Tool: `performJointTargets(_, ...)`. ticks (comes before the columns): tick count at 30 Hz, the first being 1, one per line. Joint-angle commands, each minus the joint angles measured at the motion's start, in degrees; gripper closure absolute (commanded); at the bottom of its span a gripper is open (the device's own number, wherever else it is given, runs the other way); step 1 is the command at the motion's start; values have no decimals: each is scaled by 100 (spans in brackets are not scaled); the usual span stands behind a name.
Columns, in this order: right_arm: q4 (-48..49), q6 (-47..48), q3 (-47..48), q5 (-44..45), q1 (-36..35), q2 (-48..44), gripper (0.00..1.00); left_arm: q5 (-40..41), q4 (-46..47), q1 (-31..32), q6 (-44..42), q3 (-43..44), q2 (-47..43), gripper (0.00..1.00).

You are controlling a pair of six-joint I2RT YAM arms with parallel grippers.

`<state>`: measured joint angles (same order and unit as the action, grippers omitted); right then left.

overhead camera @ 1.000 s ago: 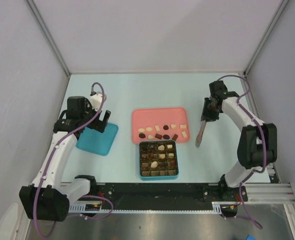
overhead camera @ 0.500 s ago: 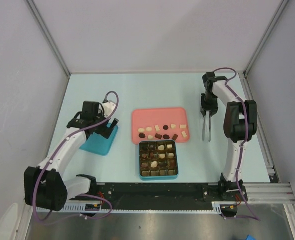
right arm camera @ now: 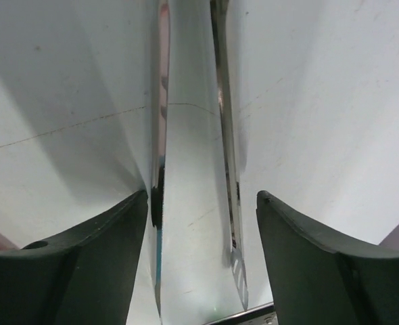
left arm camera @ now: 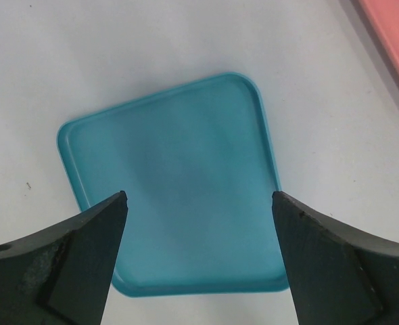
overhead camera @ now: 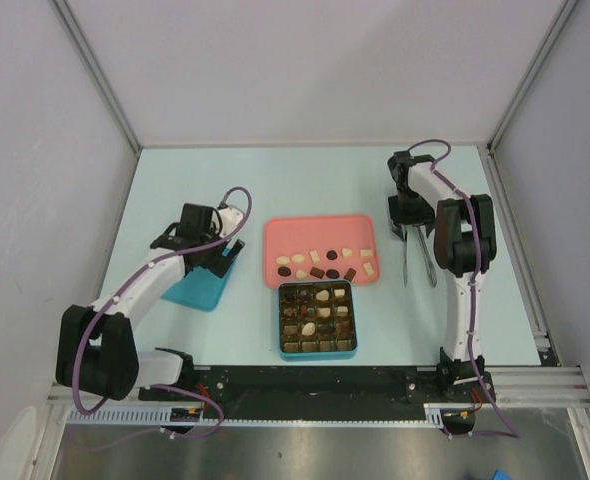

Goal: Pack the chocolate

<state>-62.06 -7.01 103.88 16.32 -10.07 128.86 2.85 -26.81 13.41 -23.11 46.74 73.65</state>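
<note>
Pale table [overhead camera: 305,180] beneath left gripper [overhead camera: 225,250] and right gripper [overhead camera: 412,225]. Pink tray [overhead camera: 315,232] between the two grippers, apart from both.

Box [overhead camera: 318,356] right up against the tray's near edge, back toward the bases from either gripper, gridded inside.

Teal lid [left arm camera: 179,203] flat on the table straight below the left gripper. Fills most of the gap between the fingers in the left wrist view, with a strip of the tray at the upper right corner there.

Tongs [overhead camera: 418,258] stretching from the right gripper back toward the bases, metal arms spread. In the right wrist view both arms run between the fingers, one close along the left finger's inner edge, the other clear of the right finger. Hard to tell whether lying on the table or hanging just above it.

Left gripper: fingers wide apart, nothing between them, hovering over the lid. Right gripper: fingers also apart, straddling the tongs without pinching them.

Chocolates [overhead camera: 325,262] smallest of all. A loose row across the tray's near half, to the right of the left gripper and the left of the right one. More in the box's cells, dark, reddish and cream.
</note>
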Motion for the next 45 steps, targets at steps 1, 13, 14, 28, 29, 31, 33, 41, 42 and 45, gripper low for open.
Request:
performJointTargets(1,246,-46,71,363,-83,-53,27,312,333,188,-70,-130,150,8)
performJointTargets(13,2081,-513,-1069,882,-723,-3242,30,603,501,460,8,-227,624,14)
performJointTargets(14,2197,-495,-1158,865,-838,-3436,32,559,466,470,52,-201,755,15)
performJointTargets(28,2303,-741,-2960,873,-1920,-5291,39,154,105,654,149,-25,1143,22)
performJointTargets(29,2287,-750,-3004,925,-1955,-5449,39,137,97,663,158,-25,1178,24)
performJointTargets(31,2234,-802,-3092,935,-2061,-5564,40,40,114,663,158,-33,1309,30)
performJointTargets(33,2138,-864,-3136,1005,-2148,-5731,42,-56,106,663,149,-16,1398,37)
performJointTargets(41,1812,-996,-3224,1154,-2403,-6153,45,-548,62,637,79,46,1688,54)
performJointTargets(42,1751,-1004,-3216,1172,-2447,-6179,45,-584,53,637,53,54,1714,57)
performJointTargets(45,1680,-996,-3216,1216,-2483,-6267,46,-794,-8,532,-44,54,1872,63)
